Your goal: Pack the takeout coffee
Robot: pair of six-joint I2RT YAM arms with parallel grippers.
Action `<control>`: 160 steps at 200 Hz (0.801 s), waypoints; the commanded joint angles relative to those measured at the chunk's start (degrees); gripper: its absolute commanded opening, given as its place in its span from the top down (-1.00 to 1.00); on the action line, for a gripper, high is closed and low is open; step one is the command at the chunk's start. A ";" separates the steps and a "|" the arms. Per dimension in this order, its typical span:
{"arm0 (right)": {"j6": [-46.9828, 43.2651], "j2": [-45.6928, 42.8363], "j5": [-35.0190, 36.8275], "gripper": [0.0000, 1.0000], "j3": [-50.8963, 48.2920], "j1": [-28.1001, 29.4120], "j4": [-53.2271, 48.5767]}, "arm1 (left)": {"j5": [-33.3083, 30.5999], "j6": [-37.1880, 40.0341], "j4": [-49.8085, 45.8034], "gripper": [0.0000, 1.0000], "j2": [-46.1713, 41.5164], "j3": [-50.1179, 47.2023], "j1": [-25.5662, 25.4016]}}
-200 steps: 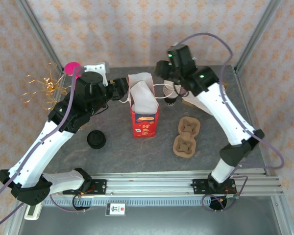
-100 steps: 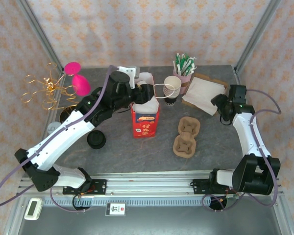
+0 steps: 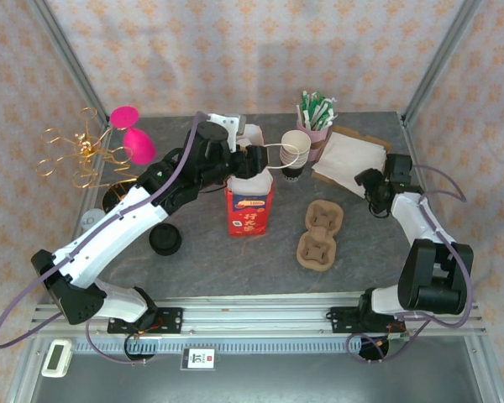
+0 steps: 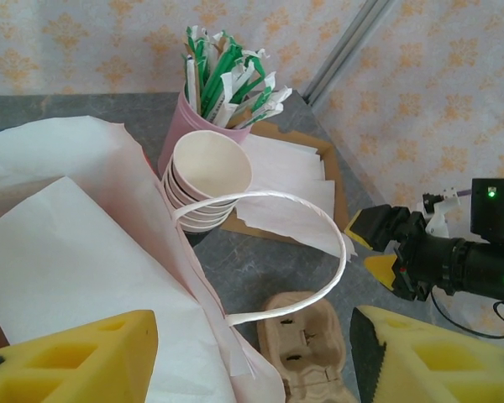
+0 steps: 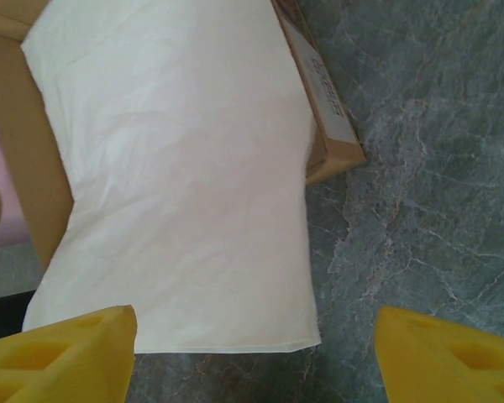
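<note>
Right gripper (image 5: 250, 327) wide open, empty, swung from cup stack (image 3: 292, 154) to napkins (image 5: 176, 168) (left gripper (image 4: 250, 323) open at bag (image 3: 249, 201)); napkin likely next.

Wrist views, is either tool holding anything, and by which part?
Nothing is held. The left tool is open, with the edge of the paper bag loose between its fingers; the right tool is open above the napkins.

I saw the red-and-white paper bag (image 3: 249, 206) standing upright. A stack of paper cups (image 3: 293, 151) sat just behind its right corner. The two-cup pulp carrier (image 3: 320, 235) lay flat to its right.
</note>
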 commanded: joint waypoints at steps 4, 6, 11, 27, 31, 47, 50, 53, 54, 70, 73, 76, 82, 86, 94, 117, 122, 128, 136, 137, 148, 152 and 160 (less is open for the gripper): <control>1.37 3.97 -2.36 -0.46 0.10 -0.39 3.26 | -1.09 1.62 0.56 -0.28 -0.05 1.06 -0.20; 1.40 4.21 -2.45 -0.46 0.39 -0.43 3.37 | -1.10 1.61 0.61 -0.28 -0.04 1.10 -0.19; 1.36 4.77 -2.50 -0.46 0.79 -0.41 3.48 | -1.02 1.63 0.57 -0.29 -0.03 1.19 -0.18; 1.65 5.86 -2.44 -0.37 1.81 -0.56 4.44 | -1.15 1.72 0.63 -0.29 0.08 1.34 -0.18; 1.86 6.07 -2.61 -0.34 1.93 -0.63 4.87 | -1.23 1.71 0.57 -0.29 0.17 1.39 -0.18; 2.52 6.91 -3.14 -0.21 2.69 -0.75 6.05 | -1.54 1.73 0.38 -0.29 0.24 1.64 -0.18; 2.64 7.01 -3.31 -0.16 2.84 -0.75 6.22 | -1.59 1.79 0.31 -0.29 0.23 1.62 -0.14; 2.73 7.11 -3.39 -0.10 3.00 -0.78 6.27 | -1.69 1.83 0.26 -0.29 0.23 1.57 -0.14; 2.79 7.17 -3.43 -0.08 3.03 -0.81 6.32 | -1.70 1.82 0.28 -0.29 0.23 1.56 -0.16; 2.93 6.69 -3.44 0.14 3.38 -0.74 7.00 | -2.37 1.90 -0.05 -0.30 0.32 1.79 -0.19; 2.93 6.57 -3.41 0.18 3.48 -0.76 7.00 | -2.41 1.90 0.02 -0.30 0.32 1.81 -0.17; 2.87 6.45 -3.39 0.22 3.44 -0.79 7.03 | -2.42 1.92 0.03 -0.30 0.32 1.81 -0.18; 2.76 6.06 -3.25 0.31 3.59 -0.82 7.07 | -2.40 1.99 0.01 -0.30 0.32 1.85 -0.18; 2.68 5.87 -3.20 0.37 3.60 -0.82 7.10 | -2.50 1.99 -0.03 -0.30 0.45 1.83 -0.15; 2.67 5.48 -3.18 0.49 3.67 -0.86 7.16 | -2.58 2.01 0.19 -0.30 0.51 1.90 -0.18; 1.81 3.82 -4.03 0.83 4.31 -0.93 7.98 | -2.69 2.39 0.25 -0.30 0.67 2.30 -0.18; 1.22 3.56 -4.65 0.90 4.80 -0.95 8.12 | -2.77 2.60 0.21 -0.30 0.67 2.41 -0.13; 0.64 3.31 -5.24 0.96 5.63 -0.99 7.88 | -2.99 2.90 0.09 -0.30 0.67 2.64 -0.09; -0.10 2.93 -5.80 1.00 7.01 -0.94 7.23 | -3.50 3.33 -0.23 -0.30 0.76 3.06 -0.17; -0.21 2.83 -5.78 1.00 7.20 -0.97 7.10 | -3.53 3.36 -0.32 -0.30 0.76 3.14 -0.13; -0.98 1.91 -6.48 1.00 9.12 -0.98 5.85 | -3.57 4.40 -0.77 -0.31 0.93 3.98 -0.09; -1.28 1.39 -7.00 1.00 9.76 -0.94 5.74 | -3.51 4.92 -0.99 -0.31 1.11 4.51 -0.09; -1.66 0.26 -8.02 1.00 10.92 -0.91 5.41 | -3.78 6.16 -1.80 -0.33 1.33 5.71 -0.09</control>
